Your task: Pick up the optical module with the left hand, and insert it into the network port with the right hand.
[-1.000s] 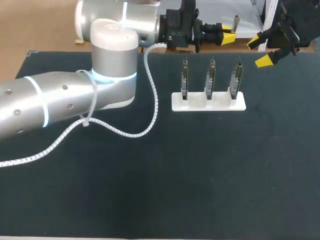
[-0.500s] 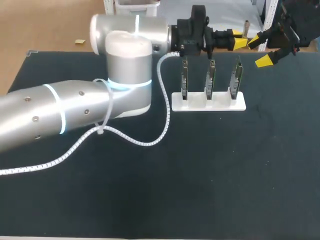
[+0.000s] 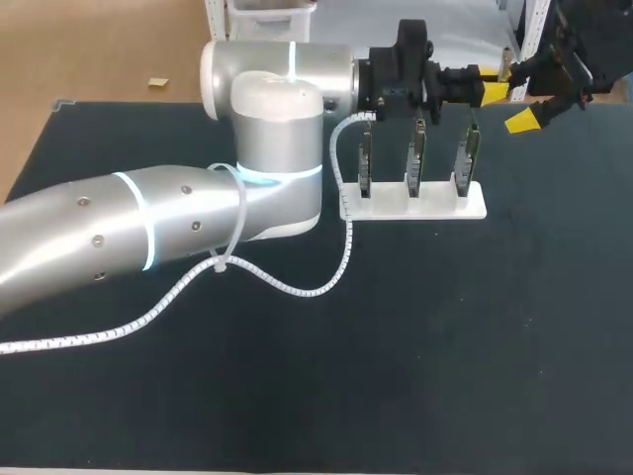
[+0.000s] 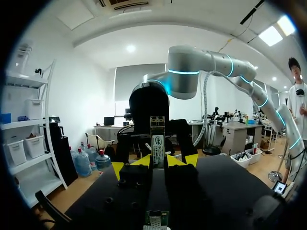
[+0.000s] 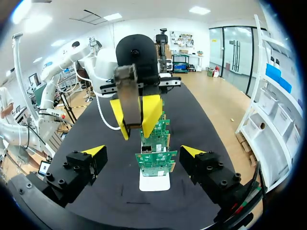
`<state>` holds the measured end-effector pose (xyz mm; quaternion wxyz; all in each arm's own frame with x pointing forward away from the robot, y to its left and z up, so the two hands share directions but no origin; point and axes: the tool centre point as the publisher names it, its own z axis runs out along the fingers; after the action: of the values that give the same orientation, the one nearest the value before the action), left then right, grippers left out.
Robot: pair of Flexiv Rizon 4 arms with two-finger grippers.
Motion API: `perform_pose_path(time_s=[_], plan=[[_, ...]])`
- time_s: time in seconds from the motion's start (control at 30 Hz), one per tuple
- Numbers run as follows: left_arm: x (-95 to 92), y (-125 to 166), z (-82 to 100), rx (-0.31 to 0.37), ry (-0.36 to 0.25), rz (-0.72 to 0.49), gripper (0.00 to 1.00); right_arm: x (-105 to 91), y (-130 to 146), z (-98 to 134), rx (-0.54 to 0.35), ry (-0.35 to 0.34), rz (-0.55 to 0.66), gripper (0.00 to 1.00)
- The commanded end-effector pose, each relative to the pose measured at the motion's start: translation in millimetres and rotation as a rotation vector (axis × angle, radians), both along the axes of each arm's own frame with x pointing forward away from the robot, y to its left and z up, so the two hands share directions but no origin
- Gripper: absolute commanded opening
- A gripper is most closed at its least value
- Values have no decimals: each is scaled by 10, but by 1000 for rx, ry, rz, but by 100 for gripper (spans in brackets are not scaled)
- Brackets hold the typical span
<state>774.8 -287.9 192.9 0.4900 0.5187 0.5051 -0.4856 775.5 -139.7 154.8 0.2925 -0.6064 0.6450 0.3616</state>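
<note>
My left gripper (image 3: 492, 91) is at the table's far edge, above the boards, and is shut on the optical module (image 4: 157, 139), a slim metal bar that sticks out past its yellow tips. In the right wrist view the module (image 5: 127, 88) points at the camera from between the left gripper's fingers (image 5: 151, 112). My right gripper (image 3: 521, 102) hangs at the far right, open and facing the left one, a short gap away. Its fingers (image 5: 93, 152) stand wide apart with nothing between them. Three upright circuit boards (image 3: 416, 156) stand in a white holder (image 3: 413, 206).
The left arm's white spiral cable (image 3: 297, 287) loops down onto the black table mat (image 3: 445, 336), left of the holder. From the right wrist the boards (image 5: 156, 158) line up one behind another under the left gripper.
My left arm has swung to the right along the far edge, carrying the module over the boards and close to the right gripper. The right arm has kept still.
</note>
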Motion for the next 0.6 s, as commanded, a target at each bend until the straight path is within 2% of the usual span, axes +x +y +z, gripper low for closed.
perform_pose_path(time_s=[0.03,0.6], plan=[[48,-50,-46,11,8,-19,0,0,5,-2,-1,-1,-1,100],[14,104,-75,27,7,8,0,0,5,-2,-1,-1,-1,100]])
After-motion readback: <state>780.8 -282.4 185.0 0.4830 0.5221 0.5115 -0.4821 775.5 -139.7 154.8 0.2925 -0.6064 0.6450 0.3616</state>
